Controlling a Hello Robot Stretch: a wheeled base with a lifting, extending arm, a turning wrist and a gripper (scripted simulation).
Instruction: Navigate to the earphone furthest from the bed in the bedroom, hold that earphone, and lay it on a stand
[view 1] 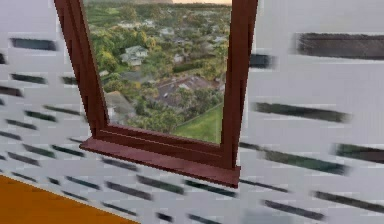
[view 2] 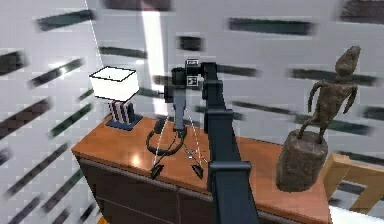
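Stand (view 2: 110, 155), wooden: seen beneath pincer (view 2: 177, 168). Statue (view 2: 325, 105): set on stand top, well to pincer's right in arm side view. Lamp (view 2: 113, 95), white shade: set near, to pincer's left. Earphone (view 2: 160, 140), dark cord loops: laid on stand top at pincer's fingers. Nothing is held by pincer.

A dark red-framed window (view 1: 160, 75) in a white wall (view 1: 300, 150) overlooks houses and trees.
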